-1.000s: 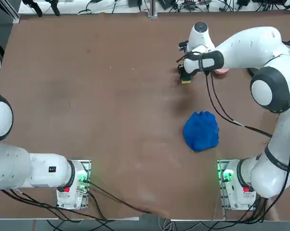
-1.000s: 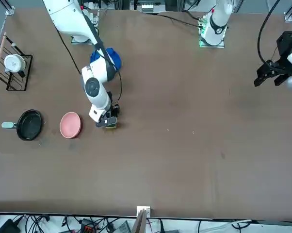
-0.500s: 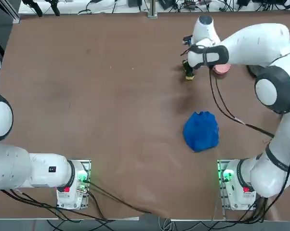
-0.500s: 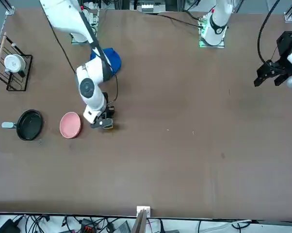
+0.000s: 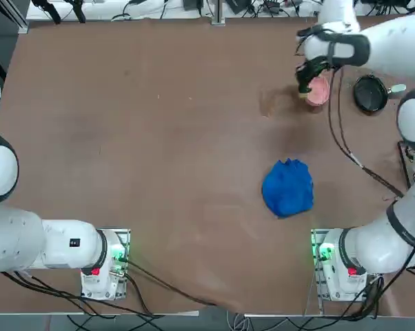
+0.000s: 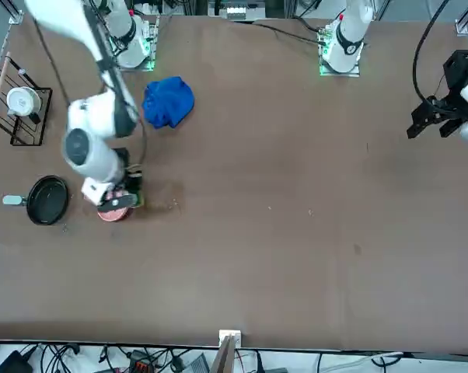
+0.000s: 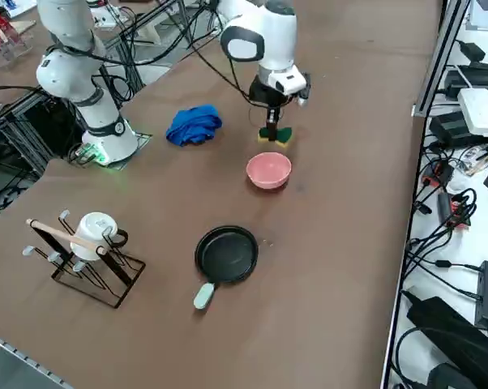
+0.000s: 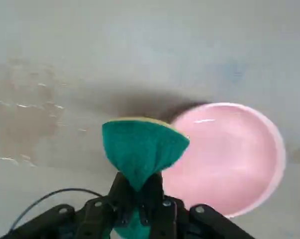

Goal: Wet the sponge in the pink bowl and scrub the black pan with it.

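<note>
The right gripper [image 8: 137, 199] is clenched on the sponge [image 8: 142, 149], its two fingers pinching the sponge so hard that the green face bulges out in a fan with a thin yellow edge behind it. The sponge hangs in the air, clear of the table [image 5: 159, 138].

Seen from overhead, the gripper [image 5: 305, 81] sits at the 9 o'clock rim of the pink bowl [image 5: 319, 89], partly over it. The wrist camera shows the sponge beside the bowl's [image 8: 229, 154] edge, overlapping it slightly, and the bowl's inside is smooth and bare.

The black pan [image 5: 370, 94] lies just beyond the bowl at its 3 o'clock, close but apart, with its pale handle pointing away from the bowl.

A crumpled blue cloth [image 5: 288, 187] lies well apart at the bowl's 7 o'clock.
</note>
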